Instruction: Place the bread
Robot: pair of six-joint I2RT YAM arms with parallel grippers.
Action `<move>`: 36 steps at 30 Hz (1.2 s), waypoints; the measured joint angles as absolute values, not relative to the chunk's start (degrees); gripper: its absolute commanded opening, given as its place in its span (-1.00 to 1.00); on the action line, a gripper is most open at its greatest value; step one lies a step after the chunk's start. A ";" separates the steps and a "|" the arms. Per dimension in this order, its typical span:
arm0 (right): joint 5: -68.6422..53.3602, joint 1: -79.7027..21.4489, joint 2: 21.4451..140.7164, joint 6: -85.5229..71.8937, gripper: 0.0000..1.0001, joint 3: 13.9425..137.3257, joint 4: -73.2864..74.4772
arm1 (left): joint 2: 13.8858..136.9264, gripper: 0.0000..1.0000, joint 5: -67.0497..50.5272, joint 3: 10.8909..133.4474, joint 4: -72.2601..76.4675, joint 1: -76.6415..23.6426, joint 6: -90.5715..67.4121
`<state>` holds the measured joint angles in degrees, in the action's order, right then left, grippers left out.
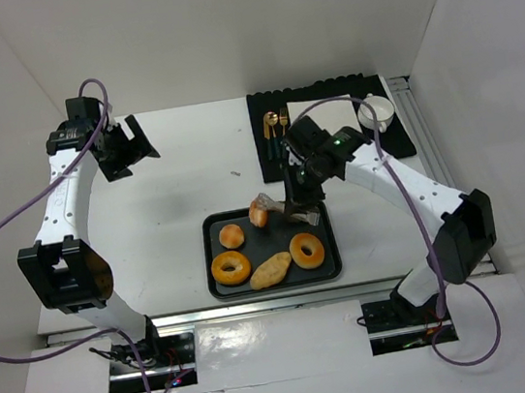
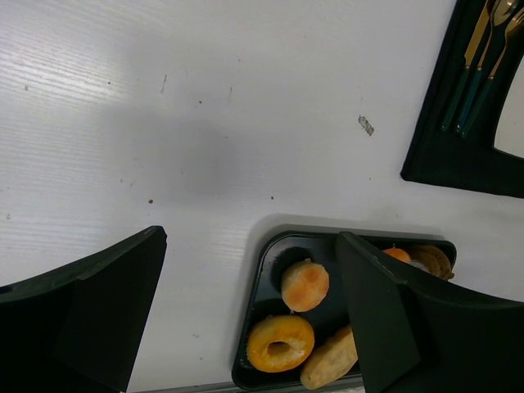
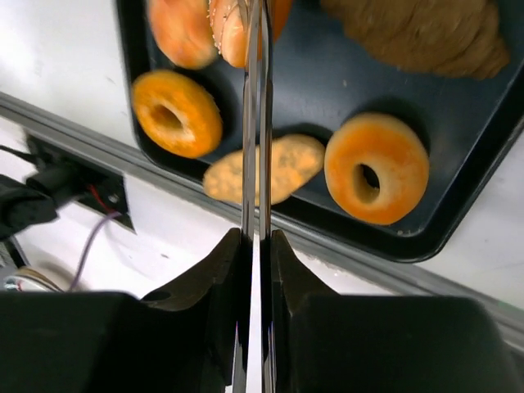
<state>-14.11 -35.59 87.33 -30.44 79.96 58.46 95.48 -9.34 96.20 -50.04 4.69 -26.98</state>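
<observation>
A black tray (image 1: 218,286) holds one small golden bun (image 1: 232,235), two ring bagels (image 1: 230,267) (image 1: 306,250) and an oblong tan roll (image 1: 271,270). My right gripper (image 1: 303,200) is shut on thin metal tongs (image 3: 256,123). The tongs' tips pinch the second bun (image 1: 259,215) just above the tray's far edge. In the right wrist view this bun (image 3: 232,29) sits beside the first bun (image 3: 180,31). My left gripper (image 1: 128,147) is open and empty, high over the table at the far left. Its view shows the tray (image 2: 255,303) and the first bun (image 2: 304,285).
A dark brown lumpy pastry (image 3: 426,33) lies at the tray's far right, under my right gripper. A black mat (image 1: 327,99) at the back holds gold cutlery (image 1: 273,125) and a white cup (image 1: 375,112). A metal rail runs along the table's near edge.
</observation>
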 measured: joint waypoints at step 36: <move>5.06 -7.25 108.57 -24.38 0.05 89.34 26.20 | 95.59 0.96 -9.89 95.26 -49.71 4.69 -27.00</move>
<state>5.06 -7.25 108.57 -24.38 89.34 26.20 95.59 -9.89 95.26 -49.71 4.69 -27.00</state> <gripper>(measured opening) 0.525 0.983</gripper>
